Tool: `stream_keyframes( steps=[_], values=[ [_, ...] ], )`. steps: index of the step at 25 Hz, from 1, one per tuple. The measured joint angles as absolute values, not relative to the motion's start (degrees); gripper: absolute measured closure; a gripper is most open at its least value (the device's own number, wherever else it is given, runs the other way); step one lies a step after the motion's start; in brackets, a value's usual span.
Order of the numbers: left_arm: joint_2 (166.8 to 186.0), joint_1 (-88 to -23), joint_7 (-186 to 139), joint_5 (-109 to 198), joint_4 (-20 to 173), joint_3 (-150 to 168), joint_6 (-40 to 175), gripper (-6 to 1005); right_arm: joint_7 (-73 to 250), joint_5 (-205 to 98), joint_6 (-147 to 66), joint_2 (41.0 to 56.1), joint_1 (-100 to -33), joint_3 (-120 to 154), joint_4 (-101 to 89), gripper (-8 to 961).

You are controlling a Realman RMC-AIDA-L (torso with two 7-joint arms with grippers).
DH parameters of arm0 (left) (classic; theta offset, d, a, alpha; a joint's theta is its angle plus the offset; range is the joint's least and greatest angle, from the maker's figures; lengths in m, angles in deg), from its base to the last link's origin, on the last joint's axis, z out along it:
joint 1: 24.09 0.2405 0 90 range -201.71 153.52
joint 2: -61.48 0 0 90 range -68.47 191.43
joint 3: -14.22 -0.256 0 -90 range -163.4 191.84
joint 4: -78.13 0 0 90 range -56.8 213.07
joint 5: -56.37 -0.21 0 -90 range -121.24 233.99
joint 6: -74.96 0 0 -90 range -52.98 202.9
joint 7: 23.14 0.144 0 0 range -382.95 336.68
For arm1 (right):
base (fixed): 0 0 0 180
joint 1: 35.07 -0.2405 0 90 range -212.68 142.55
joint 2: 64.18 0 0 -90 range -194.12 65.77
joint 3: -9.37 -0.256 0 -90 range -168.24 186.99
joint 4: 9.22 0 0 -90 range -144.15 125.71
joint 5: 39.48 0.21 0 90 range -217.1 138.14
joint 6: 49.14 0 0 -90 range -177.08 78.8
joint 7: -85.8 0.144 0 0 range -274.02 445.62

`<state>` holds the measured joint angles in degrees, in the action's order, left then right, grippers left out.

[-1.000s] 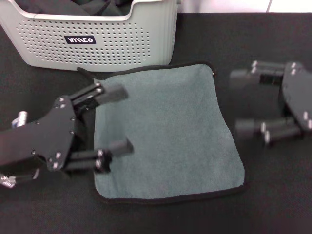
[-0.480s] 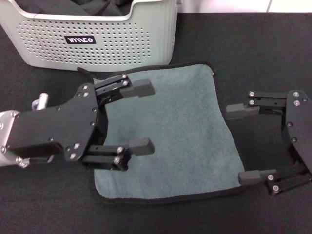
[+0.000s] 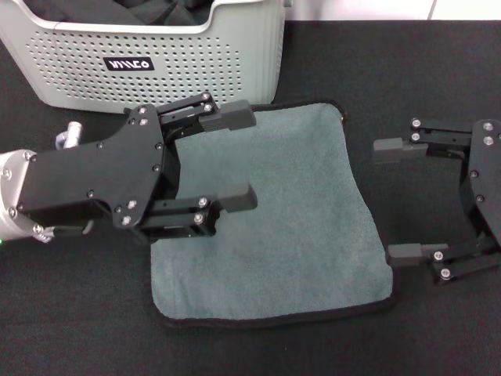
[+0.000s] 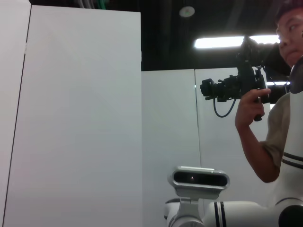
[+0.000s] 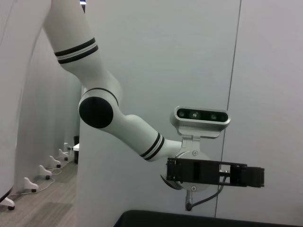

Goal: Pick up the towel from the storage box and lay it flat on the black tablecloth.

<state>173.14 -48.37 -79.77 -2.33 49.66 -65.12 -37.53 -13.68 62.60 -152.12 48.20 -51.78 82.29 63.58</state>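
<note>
The soft, limp grey-teal fluffy towel lies flat; both grippers, left and right, hover released; grasp its edges.

White lettering, unreadable, on storage box label

The left gripper hides the towel's left edge.

Black screw-studded hands, white arms
</note>
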Motion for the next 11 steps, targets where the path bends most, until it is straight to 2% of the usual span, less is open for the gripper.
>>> stream_keyframes(
  steps=[4,11],
  values=[
    [172.59,-50.43,-83.76,-5.35,50.05,-61.93,-37.21,259,-14.41,62.68,-152.10,48.52,-51.34,81.80,63.34,68],
    [173.07,-51.59,-85.00,-8.02,49.61,-58.04,-35.60,270,-15.85,62.43,-152.04,49.20,-51.21,79.91,61.80,68]
  ],
)
